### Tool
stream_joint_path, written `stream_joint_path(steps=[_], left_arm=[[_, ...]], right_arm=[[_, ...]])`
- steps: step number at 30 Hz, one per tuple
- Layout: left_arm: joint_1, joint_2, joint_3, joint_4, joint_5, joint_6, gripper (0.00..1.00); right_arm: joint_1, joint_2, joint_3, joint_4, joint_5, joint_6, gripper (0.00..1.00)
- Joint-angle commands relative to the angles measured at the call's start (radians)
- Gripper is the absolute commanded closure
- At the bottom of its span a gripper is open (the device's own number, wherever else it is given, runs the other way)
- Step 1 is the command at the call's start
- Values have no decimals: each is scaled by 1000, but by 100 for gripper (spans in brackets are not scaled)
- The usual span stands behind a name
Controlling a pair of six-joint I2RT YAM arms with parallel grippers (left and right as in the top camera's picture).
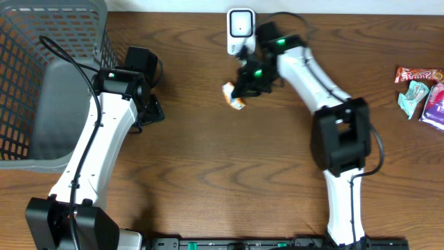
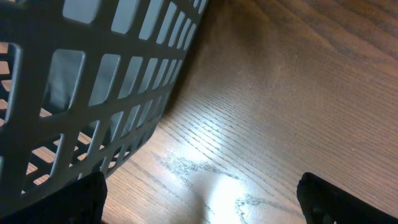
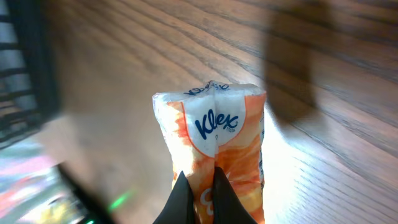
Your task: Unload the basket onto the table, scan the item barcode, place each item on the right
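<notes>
Grey mesh basket (image 2: 37,31) on wooden table (image 2: 280,93), fingers (image 2: 74,202) wide apart.

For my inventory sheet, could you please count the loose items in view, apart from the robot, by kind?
Basket: 1
Scanner: 1
Tissue pack: 1
Snack packets: 3 (red, green, purple)
Total: 6

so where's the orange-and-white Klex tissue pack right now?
Overhead view, top centre: the orange-and-white tissue pack is pinched in the shut right gripper, just below the white box-shaped barcode scanner, well away from the grey mesh basket at far left.
</notes>
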Motion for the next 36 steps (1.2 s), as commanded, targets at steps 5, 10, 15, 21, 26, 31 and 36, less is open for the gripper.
stream_joint_path(steps=[5, 10, 15, 21, 26, 31, 36], left_arm=[[2, -6, -6, -6, -6, -10, 2], [2, -6, -6, -6, -6, -10, 2], [2, -6, -6, -6, -6, -10, 2], [2, -6, -6, -6, -6, -10, 2], [2, -6, -6, -6, -6, -10, 2], [2, -6, -6, -6, -6, -10, 2], [2, -6, -6, -6, -6, -10, 2]], right_arm=[[-146, -23, -191, 34, -392, -129, 99], [-256, -23, -352, 119, -377, -102, 99], [-367, -24, -348, 61, -14, -79, 95], [-441, -25, -159, -179, 169, -108, 77], [-419, -25, -12, -352, 174, -200, 65], [-337, -25, -26, -374, 179, -208, 48], [-242, -25, -97, -286, 179, -182, 29]])
